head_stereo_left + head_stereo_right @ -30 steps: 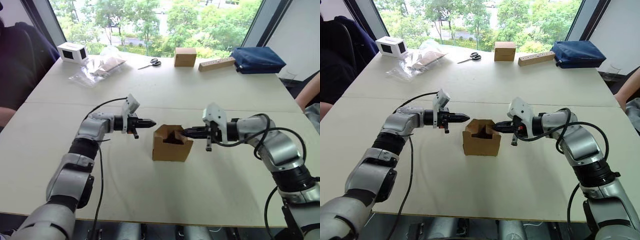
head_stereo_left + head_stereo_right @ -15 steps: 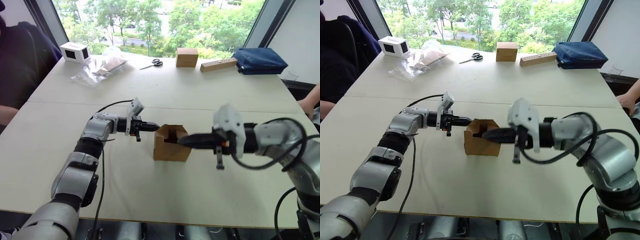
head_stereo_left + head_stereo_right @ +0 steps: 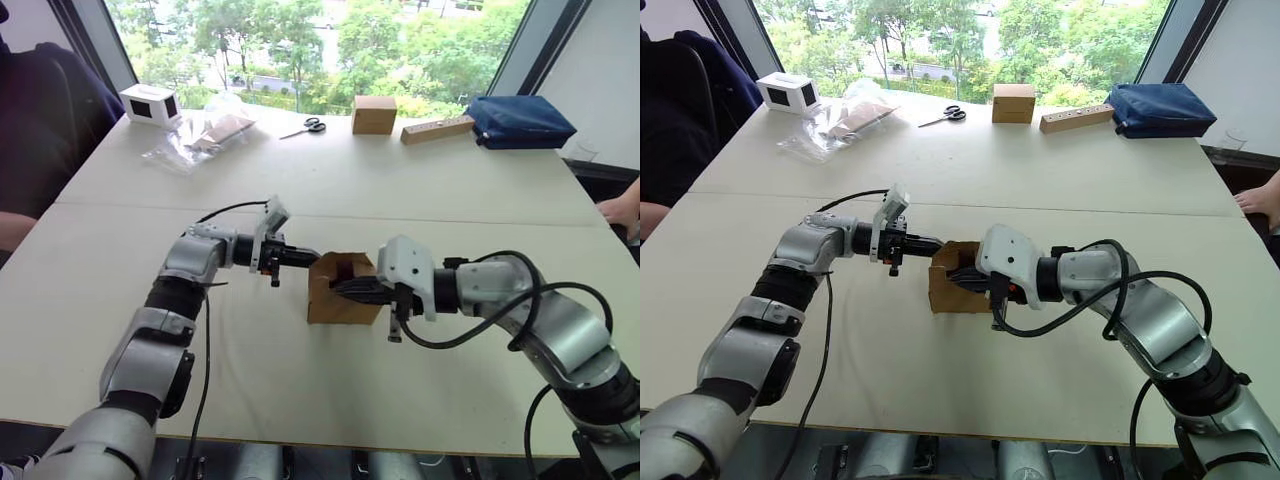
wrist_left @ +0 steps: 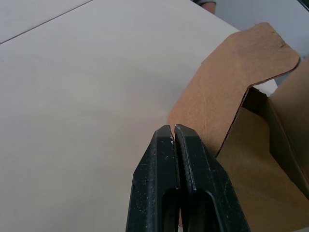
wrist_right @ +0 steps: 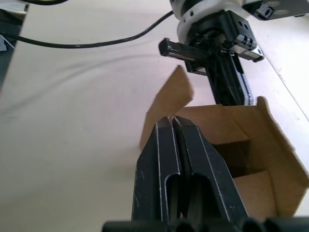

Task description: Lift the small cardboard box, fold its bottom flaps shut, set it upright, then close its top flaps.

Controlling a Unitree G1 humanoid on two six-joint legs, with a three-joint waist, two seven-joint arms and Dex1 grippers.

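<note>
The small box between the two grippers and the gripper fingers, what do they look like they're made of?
The small cardboard box looks like plain brown unprinted cardboard with a matte finish; the cut flap edges in the left wrist view suggest corrugated board. The left gripper and right gripper fingers look like black moulded plastic with a slight sheen, though coated metal is possible.

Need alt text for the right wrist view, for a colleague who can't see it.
The right gripper, fingers shut, points at the open top of the cardboard box, one flap standing up. The left gripper reaches in from the top of the picture, over the table.
</note>
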